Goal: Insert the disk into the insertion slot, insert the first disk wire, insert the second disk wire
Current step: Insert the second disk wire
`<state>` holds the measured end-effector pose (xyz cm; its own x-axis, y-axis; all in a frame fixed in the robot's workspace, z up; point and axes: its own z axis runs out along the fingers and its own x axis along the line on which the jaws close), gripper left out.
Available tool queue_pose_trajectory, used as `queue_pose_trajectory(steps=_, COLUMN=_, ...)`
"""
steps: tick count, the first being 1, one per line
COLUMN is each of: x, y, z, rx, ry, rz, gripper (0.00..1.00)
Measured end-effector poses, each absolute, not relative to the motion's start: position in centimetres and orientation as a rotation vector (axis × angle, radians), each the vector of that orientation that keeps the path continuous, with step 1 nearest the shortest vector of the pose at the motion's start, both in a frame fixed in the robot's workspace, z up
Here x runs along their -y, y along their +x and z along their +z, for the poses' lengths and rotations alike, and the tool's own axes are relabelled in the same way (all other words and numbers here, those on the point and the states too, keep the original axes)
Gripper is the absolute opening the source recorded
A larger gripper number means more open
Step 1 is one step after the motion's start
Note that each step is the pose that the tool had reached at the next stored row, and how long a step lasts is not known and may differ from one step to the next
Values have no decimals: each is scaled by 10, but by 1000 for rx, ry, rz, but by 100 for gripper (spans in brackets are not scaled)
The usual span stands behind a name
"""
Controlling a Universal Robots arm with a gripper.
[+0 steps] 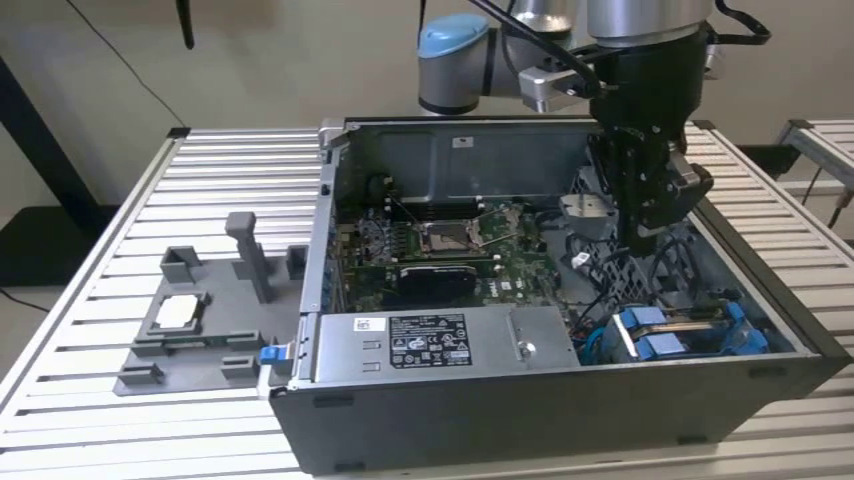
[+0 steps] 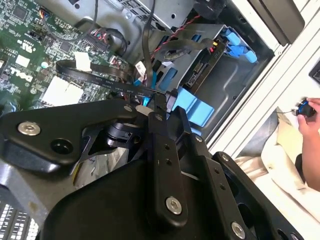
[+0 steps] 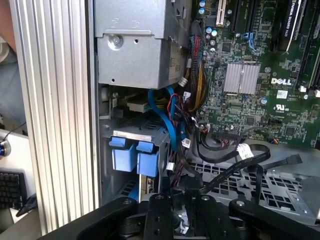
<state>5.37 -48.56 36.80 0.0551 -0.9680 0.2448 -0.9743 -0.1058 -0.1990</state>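
Your claw (image 1: 650,240) hangs well down inside the open computer case (image 1: 534,410), over its cable side, with the motherboard (image 1: 441,240) off beside it. In the second wrist view the claw (image 2: 159,102) has its fingers (image 2: 156,132) slightly open, and they look poised at the end of a black flat wire (image 2: 100,79), which runs away from the tips across the board. A thin blue wire (image 2: 145,100) sits right at the tips too, but you can't tell if it's between the fingers. The disk (image 1: 663,335) is already seated in the drive bay at the case's corner, near and below the claw, blue carrier tabs facing out; in the second wrist view it lies just past the fingertips (image 2: 192,107), not touching them. The power supply (image 1: 441,345) sits next to the bay, farther from the claw. The grey fixture (image 1: 200,330) is well apart from the claw, outside the case on the slatted counter (image 1: 227,170)
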Motion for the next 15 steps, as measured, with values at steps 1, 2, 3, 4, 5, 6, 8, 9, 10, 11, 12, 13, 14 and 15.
queue_pose_trajectory(steps=1, x=486, y=54, z=368, rx=2087, ry=2267, rz=498, gripper=27)
queue_pose_trajectory(steps=2, x=486, y=54, z=368, rx=2087, ry=2267, rz=498, gripper=27)
queue_pose_trajectory(steps=3, x=486, y=54, z=368, rx=2087, ry=2267, rz=498, gripper=25)
queue_pose_trajectory(steps=4, x=486, y=54, z=368, rx=2087, ry=2267, rz=498, gripper=18)
queue_pose_trajectory(steps=5, x=486, y=54, z=368, rx=2087, ry=2267, rz=498, gripper=18)
queue_pose_trajectory(steps=6, x=486, y=54, z=368, rx=2087, ry=2267, rz=498, gripper=18)
queue_pose_trajectory(steps=8, x=486, y=54, z=368, rx=2087, ry=2267, rz=498, gripper=16)
queue_pose_trajectory(steps=9, x=486, y=54, z=368, rx=2087, ry=2267, rz=498, gripper=16)
queue_pose_trajectory(steps=10, x=486, y=54, z=368, rx=2087, ry=2267, rz=498, gripper=16)
queue_pose_trajectory(steps=11, x=486, y=54, z=368, rx=2087, ry=2267, rz=498, gripper=16)
queue_pose_trajectory(steps=12, x=486, y=54, z=368, rx=2087, ry=2267, rz=498, gripper=16)
queue_pose_trajectory(steps=13, x=486, y=54, z=368, rx=2087, ry=2267, rz=498, gripper=16)
queue_pose_trajectory(steps=14, x=486, y=54, z=368, rx=2087, ry=2267, rz=499, gripper=16)
queue_pose_trajectory(steps=15, x=486, y=54, z=368, rx=2087, ry=2267, rz=499, gripper=16)
